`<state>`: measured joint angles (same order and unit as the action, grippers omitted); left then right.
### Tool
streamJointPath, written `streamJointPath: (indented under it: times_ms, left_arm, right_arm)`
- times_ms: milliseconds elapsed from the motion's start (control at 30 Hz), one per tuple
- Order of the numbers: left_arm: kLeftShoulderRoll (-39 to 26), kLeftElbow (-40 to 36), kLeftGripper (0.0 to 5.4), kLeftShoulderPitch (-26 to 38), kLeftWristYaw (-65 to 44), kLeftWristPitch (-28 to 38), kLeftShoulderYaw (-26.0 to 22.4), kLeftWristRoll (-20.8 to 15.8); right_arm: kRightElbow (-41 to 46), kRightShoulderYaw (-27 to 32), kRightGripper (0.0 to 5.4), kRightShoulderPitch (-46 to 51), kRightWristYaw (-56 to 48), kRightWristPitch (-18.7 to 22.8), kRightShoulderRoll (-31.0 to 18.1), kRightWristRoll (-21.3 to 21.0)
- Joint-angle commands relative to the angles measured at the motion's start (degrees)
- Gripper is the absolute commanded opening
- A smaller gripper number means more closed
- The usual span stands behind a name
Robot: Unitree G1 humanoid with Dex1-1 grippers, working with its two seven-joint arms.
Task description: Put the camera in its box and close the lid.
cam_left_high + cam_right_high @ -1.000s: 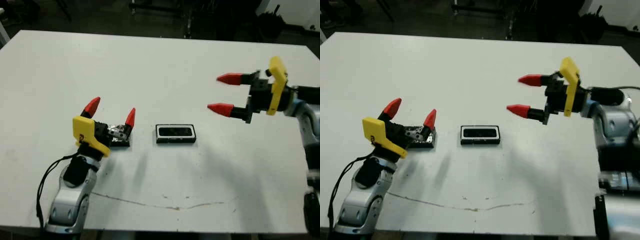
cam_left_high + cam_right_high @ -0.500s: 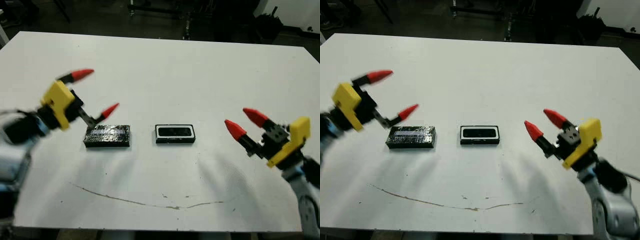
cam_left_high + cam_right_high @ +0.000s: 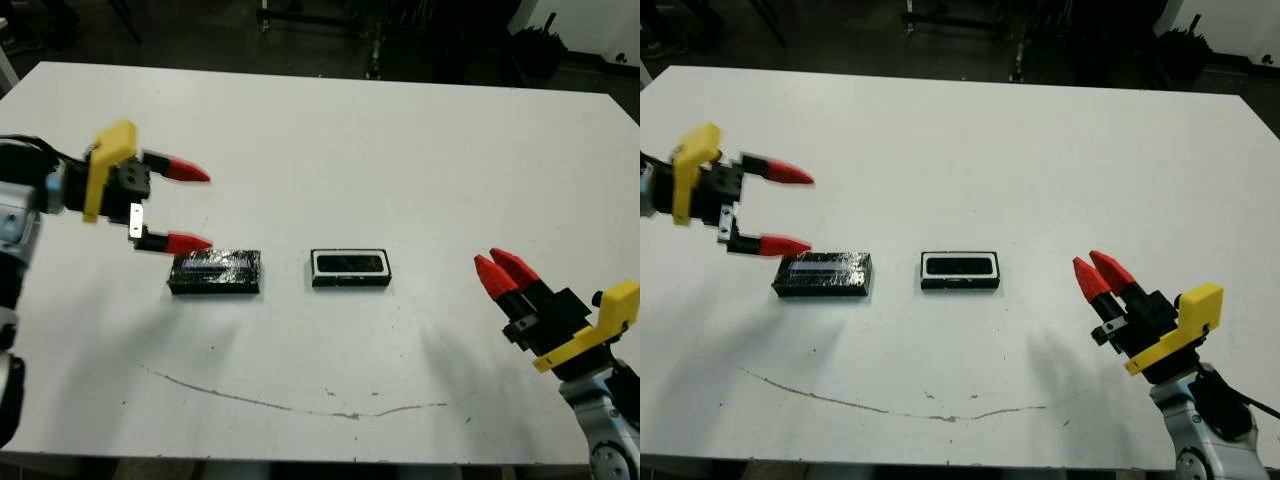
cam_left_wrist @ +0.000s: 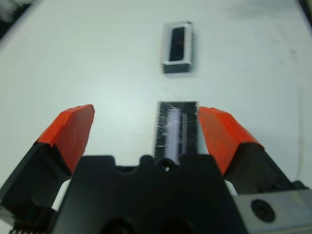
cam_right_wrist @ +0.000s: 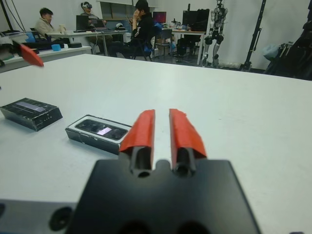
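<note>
The lid (image 3: pixel 215 272) lies just beyond the spread left jaws (right jaws nearly together).

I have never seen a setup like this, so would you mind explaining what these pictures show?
This is a two-armed humanoid robot at a white table. Two pictures come from its head camera, looking down; the other two from cameras on each wrist. The left hand is open, just left of the shiny black lid. The right hand is nearly shut, holding nothing, off to the right. In the middle lies the white-lined box with the camera already inside it. People sit beyond the table.
</note>
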<state>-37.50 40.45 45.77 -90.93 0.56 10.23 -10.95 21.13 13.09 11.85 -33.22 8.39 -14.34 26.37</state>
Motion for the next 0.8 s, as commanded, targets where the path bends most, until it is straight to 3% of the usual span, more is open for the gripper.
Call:
streamJointPath:
  times_ms: [33, 100, 200, 467, 800]
  left_arm:
    - [0.9, 0.0, 5.40, 0.4, -1.4, 2.0, 0.3, 0.4]
    - [1.4, -0.6, 5.40, -0.5, -1.5, 4.4, 0.1, 0.6]
    - [1.6, -0.9, 5.40, -1.9, -1.5, 8.7, 0.6, 1.4]
    - [1.7, 1.1, 5.40, -2.3, -1.4, 14.0, 3.1, 4.3]
    - [2.4, 5.0, 5.40, -0.7, -1.6, 13.8, 7.1, 5.9]
  right_arm:
    - [-0.8, -0.4, 0.34, -0.6, 1.1, 0.1, -0.5, 0.0]
    - [-0.7, -0.5, 0.03, -0.5, 1.6, 0.2, -0.5, 0.1]
    - [-1.4, -0.8, 0.01, -0.5, 1.8, -1.7, 0.2, -0.3]
    - [-1.8, -1.3, 0.01, -0.8, 1.6, -1.6, -0.2, 0.5]
    - [-1.9, -1.5, 0.01, -0.6, 1.6, -2.3, -0.2, 0.3]
